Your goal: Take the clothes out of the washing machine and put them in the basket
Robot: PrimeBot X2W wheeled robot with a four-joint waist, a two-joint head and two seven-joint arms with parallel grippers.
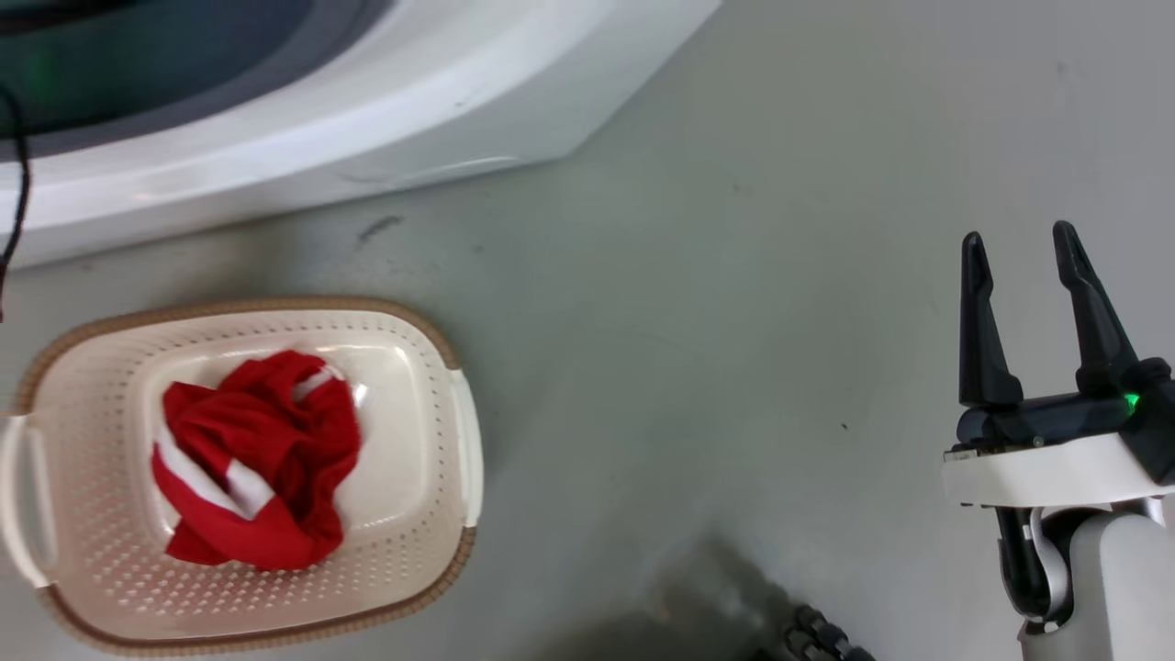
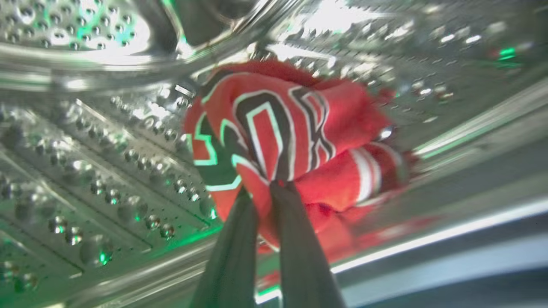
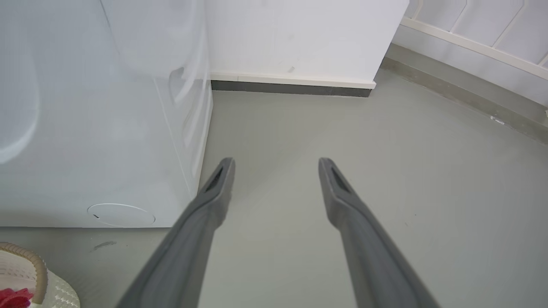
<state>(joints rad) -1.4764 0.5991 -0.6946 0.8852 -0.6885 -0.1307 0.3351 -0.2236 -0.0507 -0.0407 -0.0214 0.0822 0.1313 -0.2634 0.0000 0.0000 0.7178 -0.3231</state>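
Drum: left jaws near-closed, seemingly pinching jersey.

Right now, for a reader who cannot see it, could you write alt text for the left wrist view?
The left gripper pinches a crumpled red jersey with white stripes and dark lettering, lying inside a shiny perforated steel drum. The picture is slightly blurred, with green reflections on the metal.

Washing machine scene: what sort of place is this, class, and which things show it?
Probably a home laundry corner, or a mock-up of one: a white front-loading washing machine with a perforated steel drum holding a red jersey, a laundry basket with red clothes, and a grey floor.
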